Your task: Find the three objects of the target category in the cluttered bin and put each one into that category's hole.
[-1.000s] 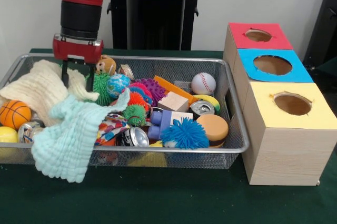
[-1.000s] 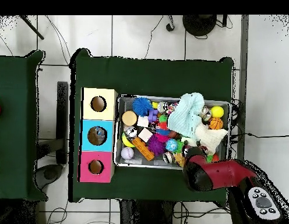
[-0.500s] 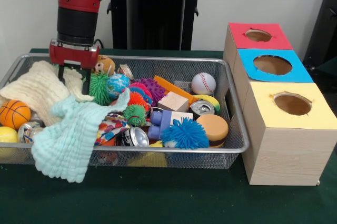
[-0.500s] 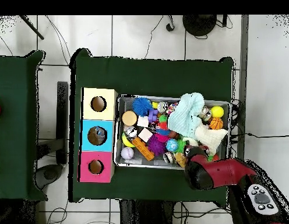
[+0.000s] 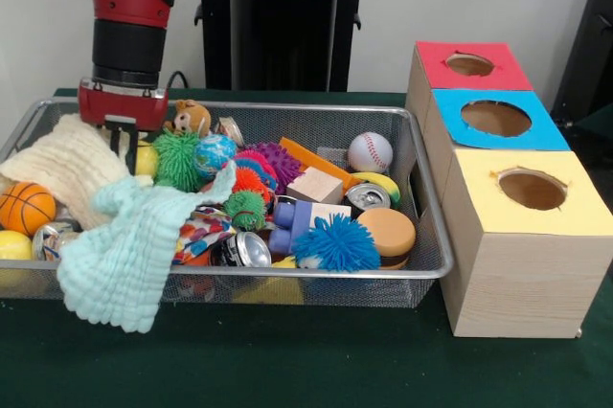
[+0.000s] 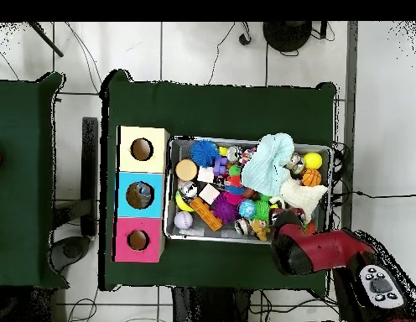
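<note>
My gripper (image 5: pixel 126 151) hangs at the far left corner of the wire bin (image 5: pixel 431 236), its narrow fingers down in the edge of the cream cloth (image 5: pixel 62 164) and seemingly shut on it. A mint cloth (image 5: pixel 129 245) drapes over the bin's front rim. Balls lie among the clutter: a baseball (image 5: pixel 370 152), a small basketball (image 5: pixel 26 207), a globe ball (image 5: pixel 214 152), a green spiky ball (image 5: pixel 175 159) and a blue spiky ball (image 5: pixel 335 243). From overhead the red arm (image 6: pixel 316 251) hides the gripper beside the cream cloth (image 6: pixel 302 194).
Three wooden boxes with round holes stand right of the bin: red top (image 5: pixel 469 65), blue top (image 5: pixel 496 119), yellow top (image 5: pixel 532 190). Two cans (image 5: pixel 241 250) (image 5: pixel 368 197), a wooden block (image 5: pixel 315 185), a purple block (image 5: pixel 292 221) and a toy bear (image 5: pixel 192 119) fill the bin.
The arm has lowered and shifted left in the front view. The cream cloth's flap beside the green spiky ball has drawn away, uncovering a yellow ball there. The fingers look closer together.
</note>
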`<state>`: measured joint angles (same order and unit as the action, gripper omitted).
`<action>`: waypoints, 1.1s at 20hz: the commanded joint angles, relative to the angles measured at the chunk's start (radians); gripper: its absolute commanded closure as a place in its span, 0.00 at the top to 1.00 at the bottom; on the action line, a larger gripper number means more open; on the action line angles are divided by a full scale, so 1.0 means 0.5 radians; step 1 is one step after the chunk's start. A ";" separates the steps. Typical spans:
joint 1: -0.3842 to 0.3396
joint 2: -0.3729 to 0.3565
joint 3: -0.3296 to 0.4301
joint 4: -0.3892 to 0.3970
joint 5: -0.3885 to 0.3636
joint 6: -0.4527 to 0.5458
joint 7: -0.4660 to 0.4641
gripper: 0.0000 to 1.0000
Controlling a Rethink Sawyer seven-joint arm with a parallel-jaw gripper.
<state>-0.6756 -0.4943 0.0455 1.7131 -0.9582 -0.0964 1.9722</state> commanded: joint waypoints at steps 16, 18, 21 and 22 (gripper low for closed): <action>0.142 -0.245 0.050 0.184 0.081 0.248 0.099 0.00; 0.161 -0.297 0.054 0.225 0.108 0.287 0.100 0.00; 0.160 -0.369 0.085 0.271 0.149 0.359 0.076 0.00; 0.156 -0.400 0.104 0.289 0.171 0.395 0.061 0.00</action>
<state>-0.6045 -0.6087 0.0230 1.7788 -0.9286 -0.0378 1.9722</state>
